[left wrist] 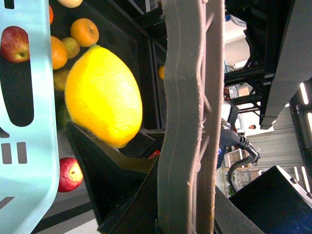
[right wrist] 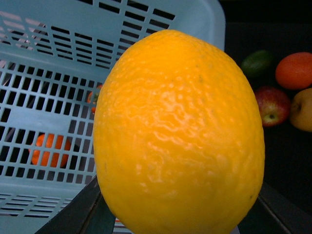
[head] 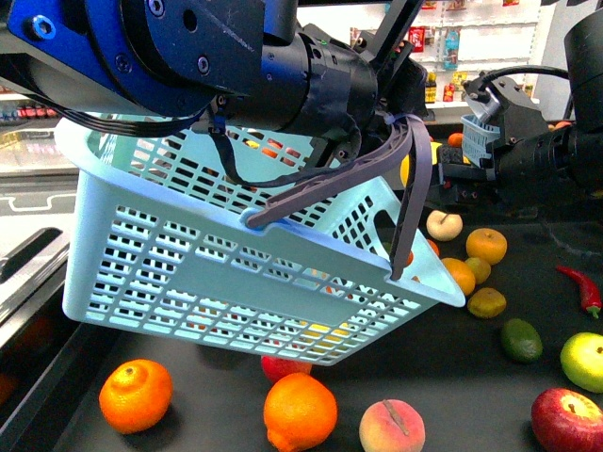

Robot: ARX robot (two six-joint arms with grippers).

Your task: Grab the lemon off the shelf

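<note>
Right gripper [head: 429, 174] tight around a bright yellow oval lemon [right wrist: 178, 131], black fingers [right wrist: 73, 214] on either side of the fruit. Held clear of the black metal-framed shelf [head: 452, 377], above its flat matte tier and just beside the raised rim of a pale blue slotted plastic basket [head: 188, 273]. No legible lettering anywhere; packets on the far white store racks [head: 490, 38] too small to read. Black right forearm level, entering from the right. Opposite, left gripper [head: 396, 99] closed on the basket's grey strap handle [head: 311, 186], bulky blue-and-black arm across the top, basket hanging tilted. Strap crossing before the lemon in the front view, hiding most of it. Scattered on the tier: two knobbly oranges [head: 137, 395], a pink peach [head: 392, 427], a red apple [head: 567, 421], a dark green avocado [head: 521, 340], a red chilli [head: 582, 287].
</note>
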